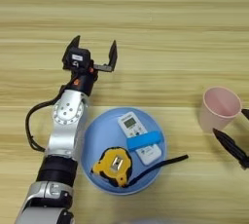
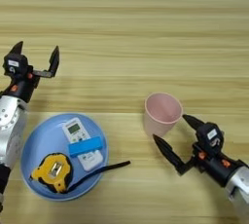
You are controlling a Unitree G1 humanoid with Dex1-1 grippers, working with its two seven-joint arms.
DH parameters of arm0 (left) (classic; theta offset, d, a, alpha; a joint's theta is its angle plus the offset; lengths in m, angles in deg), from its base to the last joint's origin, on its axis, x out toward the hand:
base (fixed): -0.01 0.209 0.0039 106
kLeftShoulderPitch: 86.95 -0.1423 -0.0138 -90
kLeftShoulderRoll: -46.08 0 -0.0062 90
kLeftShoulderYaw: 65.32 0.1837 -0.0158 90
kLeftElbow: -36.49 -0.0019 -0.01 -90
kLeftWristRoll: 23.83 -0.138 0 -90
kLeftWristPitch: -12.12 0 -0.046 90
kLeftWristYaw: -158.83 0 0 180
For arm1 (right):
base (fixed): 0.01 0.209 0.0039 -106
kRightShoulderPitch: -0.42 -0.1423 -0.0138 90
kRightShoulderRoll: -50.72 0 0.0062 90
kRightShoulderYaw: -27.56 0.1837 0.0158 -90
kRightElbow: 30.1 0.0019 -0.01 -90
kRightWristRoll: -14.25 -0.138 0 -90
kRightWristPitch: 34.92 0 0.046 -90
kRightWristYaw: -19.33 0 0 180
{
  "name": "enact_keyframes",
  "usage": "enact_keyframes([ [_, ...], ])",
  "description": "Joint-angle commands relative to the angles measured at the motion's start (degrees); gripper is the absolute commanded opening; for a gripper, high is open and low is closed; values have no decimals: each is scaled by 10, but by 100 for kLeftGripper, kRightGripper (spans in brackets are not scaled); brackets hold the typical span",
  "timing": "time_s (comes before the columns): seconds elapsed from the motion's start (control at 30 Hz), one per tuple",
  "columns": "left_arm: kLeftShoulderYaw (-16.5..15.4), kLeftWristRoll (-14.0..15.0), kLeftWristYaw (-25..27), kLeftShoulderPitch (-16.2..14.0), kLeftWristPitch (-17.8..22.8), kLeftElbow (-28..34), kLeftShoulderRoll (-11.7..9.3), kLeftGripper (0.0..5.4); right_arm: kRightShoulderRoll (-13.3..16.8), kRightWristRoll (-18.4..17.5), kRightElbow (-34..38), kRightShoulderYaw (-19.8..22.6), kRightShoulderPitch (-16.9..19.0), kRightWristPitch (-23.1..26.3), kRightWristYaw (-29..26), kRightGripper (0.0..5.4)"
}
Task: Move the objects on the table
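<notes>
I've got the right end effector point(image 2: 177, 142) wide open and empty, fingers straddling the upright pink cup's point(image 2: 162, 114) near-right side on the surface point(image 2: 146, 33), so it's the closer arm; left end effector point(image 2: 35, 58), open and empty, sits far-left.

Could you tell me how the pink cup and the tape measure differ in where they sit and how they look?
The pink cup stands upright on the bare table, while the tape measure lies flat on the blue plate. The cup is one pale colour; the tape measure is yellow and black with a black strap trailing off the plate. The right gripper, open, is beside the cup; no gripper is at the tape measure.
</notes>
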Motion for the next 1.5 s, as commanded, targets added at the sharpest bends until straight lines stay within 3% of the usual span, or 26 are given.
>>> enact_keyframes([
  [0.03, -2, 0, 1, -3, 3, 7, -2, 538, -7, 12, -1, -16, -27, 24, 17, 540],
  [0.33, 0, 3, 2, -14, 9, 27, 0, 538, -34, 64, -31, -57, -92, 47, 79, 540],
  [0.6, 0, 3, 1, -18, 12, 34, 2, 538, -59, 88, -68, -73, -136, 51, 111, 540],
  [0.7, 0, 3, 1, -19, 13, 36, 2, 538, -62, 95, -75, -73, -141, 47, 118, 540],
  [1.03, 0, 2, 2, -18, 14, 35, 1, 540, -70, 101, -73, -72, -142, 36, 125, 449],
  [1.5, 2, 7, 11, -9, 11, 14, 4, 540, -64, 81, -8, -57, -150, 55, 127, 444],
])
